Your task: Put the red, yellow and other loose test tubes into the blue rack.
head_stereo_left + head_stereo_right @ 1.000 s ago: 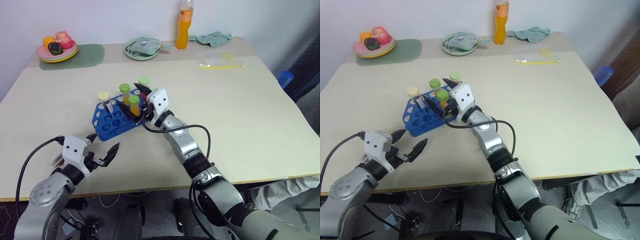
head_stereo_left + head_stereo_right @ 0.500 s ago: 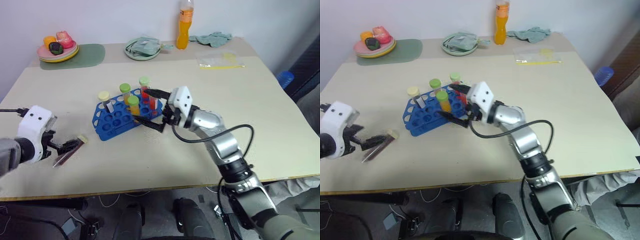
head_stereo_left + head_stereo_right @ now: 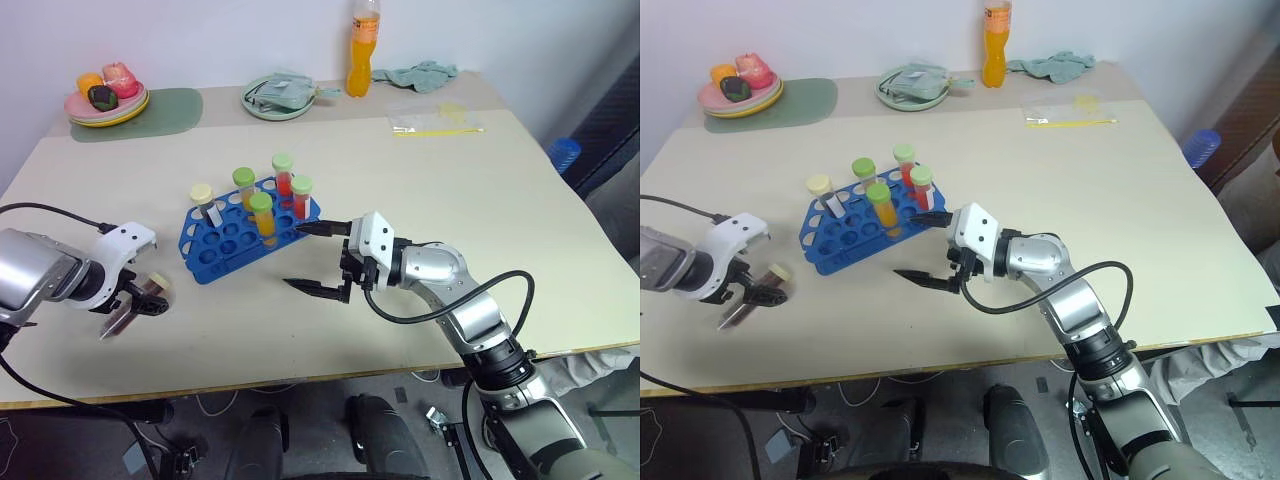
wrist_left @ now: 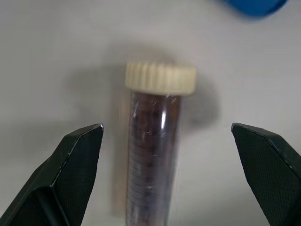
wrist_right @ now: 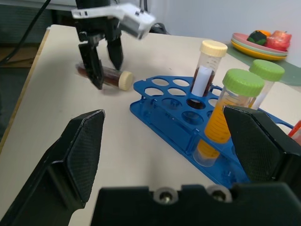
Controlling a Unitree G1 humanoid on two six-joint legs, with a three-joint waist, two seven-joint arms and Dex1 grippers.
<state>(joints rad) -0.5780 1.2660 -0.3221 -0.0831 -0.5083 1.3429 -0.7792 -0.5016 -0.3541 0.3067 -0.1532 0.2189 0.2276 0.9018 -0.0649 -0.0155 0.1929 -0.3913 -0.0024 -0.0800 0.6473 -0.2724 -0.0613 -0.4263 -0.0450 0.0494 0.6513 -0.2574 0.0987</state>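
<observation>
Left gripper (image 3: 137, 303) now stands over the brown tube (image 4: 154, 155), which lies flat on the table (image 3: 520, 190) just left of the rack (image 3: 225, 243), cream cap toward the rack. A second ago this gripper hung low at the near table edge, away from the tube; it has since swung out to the left and tipped downward. Its fingers (image 4: 77, 162) are spread wide, one on each side of the tube and clear of it: nothing is pinched yet.

Right gripper (image 3: 312, 259), a second ago in among the tubes at the rack's right end, has drawn back toward the near right. Its jaws are spread and empty, pointing leftward just off the rack's corner. Judged from this, the right arm's placement is finished and the left arm is lining up the last pick.

Counts:
- Tubes standing in the rack: five; four green-capped, two with yellow-orange liquid (image 3: 262, 215) and two with red (image 3: 283, 175), and one cream-capped (image 3: 205, 200)
- Loose tubes on the table: one, the brown one
- Racks: one, blue, most holes still free
- Grippers: two, both spread, neither holding anything

Remaining, as a judgement: close on the brown tube, lift, turn it upright, seat it in a free hole
</observation>
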